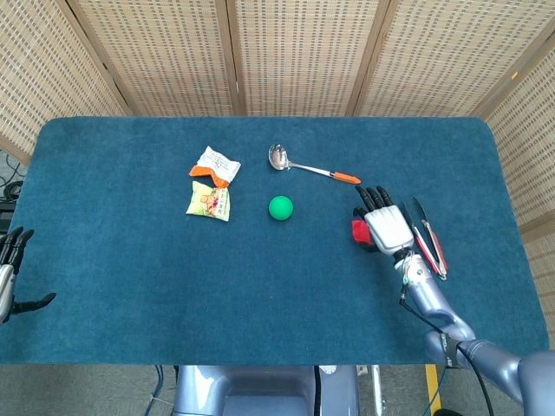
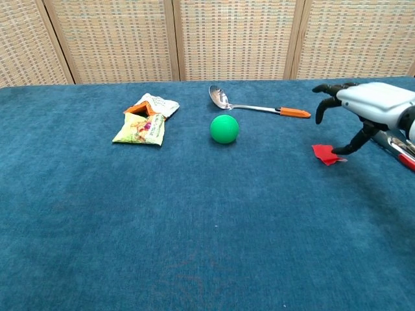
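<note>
- Packet (image 2: 324, 153), red, lies on the tabletop (image 1: 130, 260) under the right hand (image 1: 386, 225), its thumb tip touching it; not lifted.
- Right hand hovers with fingers spread, gripping nothing.
- Tongs (image 1: 427, 236) lie just right of it; spoon (image 1: 308, 166) and ball (image 1: 280, 207) sit to its left.
- Left hand (image 1: 9, 269) at the tabletop's left edge, open, holding nothing.

No text, brand, number or sign can be read anywhere. The two snack packets (image 1: 211, 183), upper left of centre on the blue cloth, carry printing too small and blurred to make out.
</note>
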`<move>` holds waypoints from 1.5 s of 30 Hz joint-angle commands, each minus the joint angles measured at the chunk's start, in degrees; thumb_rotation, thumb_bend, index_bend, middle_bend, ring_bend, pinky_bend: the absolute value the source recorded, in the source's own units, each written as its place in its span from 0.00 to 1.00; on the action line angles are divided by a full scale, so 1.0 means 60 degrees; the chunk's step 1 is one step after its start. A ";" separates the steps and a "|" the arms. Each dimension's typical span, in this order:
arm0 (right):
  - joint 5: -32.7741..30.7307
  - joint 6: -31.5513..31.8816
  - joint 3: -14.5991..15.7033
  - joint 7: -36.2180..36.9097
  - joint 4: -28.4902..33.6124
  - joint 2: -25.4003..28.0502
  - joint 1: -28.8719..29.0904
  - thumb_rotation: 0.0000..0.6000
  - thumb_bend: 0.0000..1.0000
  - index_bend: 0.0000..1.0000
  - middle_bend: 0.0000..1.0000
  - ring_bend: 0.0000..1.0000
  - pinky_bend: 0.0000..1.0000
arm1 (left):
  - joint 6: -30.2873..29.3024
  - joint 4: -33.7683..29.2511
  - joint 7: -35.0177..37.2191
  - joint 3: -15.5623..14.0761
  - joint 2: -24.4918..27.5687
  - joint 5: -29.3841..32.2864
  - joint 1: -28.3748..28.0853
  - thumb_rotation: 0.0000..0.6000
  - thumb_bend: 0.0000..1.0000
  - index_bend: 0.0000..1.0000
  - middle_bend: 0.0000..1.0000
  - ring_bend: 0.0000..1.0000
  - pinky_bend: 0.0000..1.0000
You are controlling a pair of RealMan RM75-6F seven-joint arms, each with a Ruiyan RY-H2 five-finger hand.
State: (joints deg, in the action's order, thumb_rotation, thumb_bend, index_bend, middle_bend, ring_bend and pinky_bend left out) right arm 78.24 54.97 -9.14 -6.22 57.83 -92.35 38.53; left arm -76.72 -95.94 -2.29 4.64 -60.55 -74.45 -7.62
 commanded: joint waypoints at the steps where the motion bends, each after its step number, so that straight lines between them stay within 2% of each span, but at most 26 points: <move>1: -0.0255 -0.0283 0.0064 -0.0259 -0.0037 -0.0065 -0.0025 1.00 0.26 0.38 0.00 0.00 0.00 | -0.0004 0.0001 -0.0007 0.0002 -0.0003 0.0009 -0.0001 1.00 0.00 0.00 0.00 0.00 0.00; 4: -0.0433 -0.0562 0.0072 -0.0340 -0.0351 -0.0270 0.0040 1.00 0.30 0.42 0.00 0.00 0.00 | 0.0023 0.0004 -0.0023 0.0004 -0.0009 0.0037 -0.0013 1.00 0.00 0.00 0.00 0.00 0.00; 13: -0.0510 -0.0978 0.0214 -0.0332 -0.1905 -0.1048 0.0190 1.00 0.32 0.44 0.01 0.00 0.00 | 0.0079 0.0029 -0.0057 0.0039 -0.0028 0.0145 -0.0048 1.00 0.00 0.00 0.00 0.00 0.00; 18: -0.0321 -0.1063 0.0354 -0.0056 -0.2720 -0.1405 0.0244 1.00 0.40 0.47 0.02 0.00 0.00 | 0.0129 0.0044 -0.0091 0.0055 -0.0047 0.0212 -0.0078 1.00 0.00 0.00 0.00 0.00 0.00; 25: -0.0057 -0.1034 0.0455 0.0414 -0.3225 -0.1643 0.0321 1.00 0.52 0.59 0.07 0.00 0.00 | 0.0169 0.0046 -0.0108 0.0051 -0.0057 0.0239 -0.0099 1.00 0.00 0.00 0.00 0.00 0.00; 33: 0.0228 -0.0670 0.0474 0.0918 -0.3607 -0.1841 0.0367 1.00 0.57 0.65 0.12 0.00 0.00 | 0.0197 0.0062 -0.0111 0.0049 -0.0067 0.0263 -0.0115 1.00 0.00 0.00 0.00 0.00 0.00; 37: 0.0075 -0.0796 0.0168 0.1243 -0.3737 -0.1852 0.0608 1.00 0.57 0.65 0.12 0.00 0.00 | 0.0218 0.0079 -0.0119 0.0053 -0.0078 0.0287 -0.0127 1.00 0.00 0.00 0.00 0.00 0.00; 45: -0.0811 -0.1418 -0.1052 0.1642 -0.3622 -0.1381 0.1453 1.00 0.57 0.66 0.13 0.00 0.00 | 0.0263 0.0070 -0.0150 0.0053 -0.0086 0.0331 -0.0151 1.00 0.00 0.00 0.00 0.00 0.00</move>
State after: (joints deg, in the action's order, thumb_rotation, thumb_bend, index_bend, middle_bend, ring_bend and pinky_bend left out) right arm 74.59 47.18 -14.01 3.49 35.88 -101.61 46.01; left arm -75.16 -95.51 -3.19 4.95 -61.07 -72.47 -8.52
